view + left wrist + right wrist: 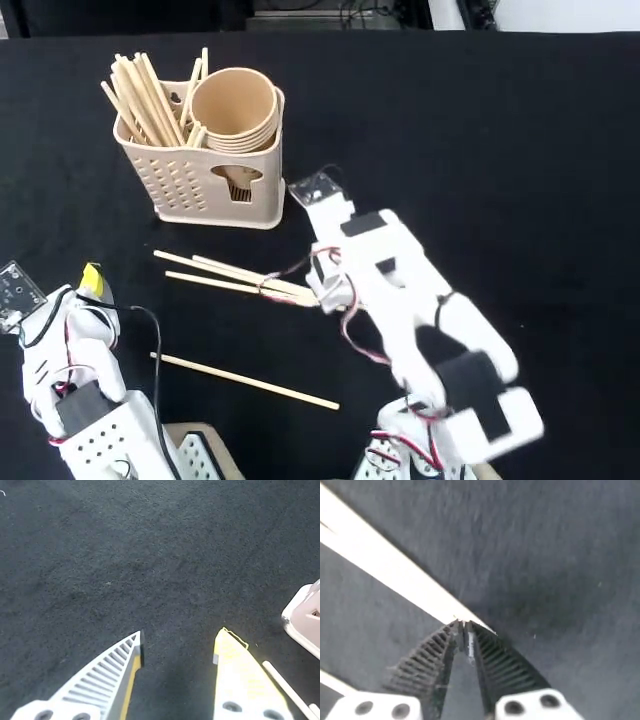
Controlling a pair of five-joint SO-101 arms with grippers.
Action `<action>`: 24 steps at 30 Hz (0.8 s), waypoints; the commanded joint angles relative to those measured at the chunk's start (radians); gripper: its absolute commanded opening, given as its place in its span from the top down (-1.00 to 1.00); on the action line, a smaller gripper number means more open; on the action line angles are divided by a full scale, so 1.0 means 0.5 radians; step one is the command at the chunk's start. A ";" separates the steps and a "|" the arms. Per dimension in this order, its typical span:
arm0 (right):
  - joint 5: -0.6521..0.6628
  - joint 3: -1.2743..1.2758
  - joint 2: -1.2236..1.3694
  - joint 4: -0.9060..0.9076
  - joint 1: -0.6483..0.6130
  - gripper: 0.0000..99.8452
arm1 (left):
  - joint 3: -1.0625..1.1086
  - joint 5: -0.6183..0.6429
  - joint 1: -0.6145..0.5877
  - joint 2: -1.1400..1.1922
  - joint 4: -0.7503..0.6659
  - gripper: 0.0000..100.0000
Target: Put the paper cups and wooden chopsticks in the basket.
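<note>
Your right end effector (463,627) is down on the black worktop (500,150) with its fingers pressed together. The tips sit right at the end of the loose chopsticks (230,272). From the right wrist view you can see the pale wood run straight up to the tips, but I can't tell if any of it is actually pinched between them. Those sticks lie flat in a loose bunch and stretch away from the tips toward your left arm's side.

Your left end effector (181,632) is spread wide and holds nothing, hanging low over bare worktop. One finger is white and the other is wrapped in yellow tape. Just off the yellow finger you can see a corner of the basket (215,190), plus the end of one of the loose sticks near that finger.

The basket stands upright, beyond both end effectors and close to the right arm's wrist. It already holds a stack of paper cups (235,105) on the side nearer the right end effector. A bundle of chopsticks (145,95) stands on end in the other side.

A single chopstick (245,380) lies flat by itself, back toward the arm bases from the right end effector, between the two arms and apart from the bunch.
</note>
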 commanded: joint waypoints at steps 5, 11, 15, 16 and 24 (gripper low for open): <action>0.439 0.290 -0.496 0.153 -0.239 0.98 | 0.032 0.009 -0.017 -0.025 0.015 0.52; 0.918 0.413 -0.827 0.157 -0.387 0.98 | 0.032 0.009 -0.017 -0.025 0.018 0.52; 1.310 0.404 -1.094 0.190 -0.417 0.97 | 0.032 0.009 -0.032 -0.025 0.012 0.52; 1.409 0.404 -1.155 0.206 -0.470 0.97 | 0.032 0.009 -0.038 -0.025 0.012 0.52; 1.550 0.468 -1.211 -0.040 -0.663 0.85 | -0.051 0.031 -0.318 -0.028 0.025 0.52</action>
